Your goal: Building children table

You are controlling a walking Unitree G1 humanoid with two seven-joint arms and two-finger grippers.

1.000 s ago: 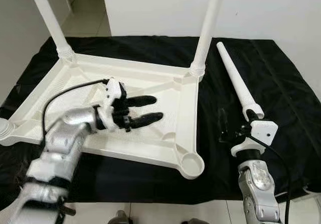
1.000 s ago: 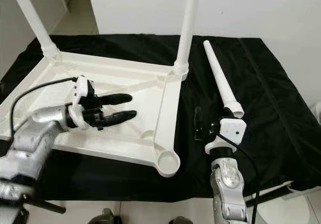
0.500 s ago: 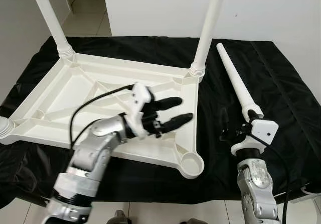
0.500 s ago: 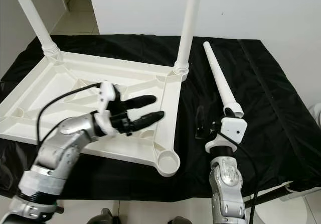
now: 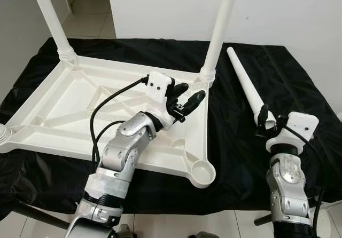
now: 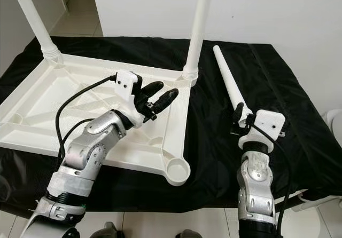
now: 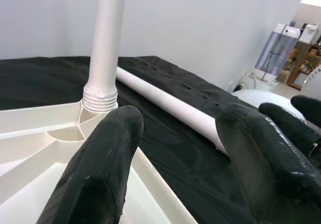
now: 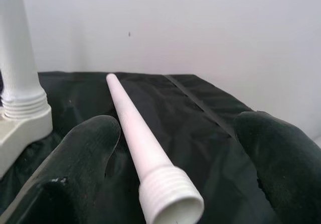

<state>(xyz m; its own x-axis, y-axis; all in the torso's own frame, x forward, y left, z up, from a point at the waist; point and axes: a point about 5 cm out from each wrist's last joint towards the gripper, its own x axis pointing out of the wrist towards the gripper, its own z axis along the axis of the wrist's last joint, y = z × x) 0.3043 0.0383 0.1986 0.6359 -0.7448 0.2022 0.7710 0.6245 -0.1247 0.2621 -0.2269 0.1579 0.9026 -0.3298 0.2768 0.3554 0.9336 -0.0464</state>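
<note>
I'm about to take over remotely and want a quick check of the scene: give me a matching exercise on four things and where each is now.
Things:
1. loose table leg
2. left claw
3. right claw
4. empty corner socket

Places:
A. over the upturned tabletop's right rim
B. near corner of the tabletop
C. at the leg's threaded end
D. lying on the black cloth

Pairs: 1-D, 2-A, 3-C, 4-B

The left gripper [image 5: 187,100] reaches forward, fingers spread. The right gripper [image 6: 239,115] points forward on a raised forearm, fingers apart.
</note>
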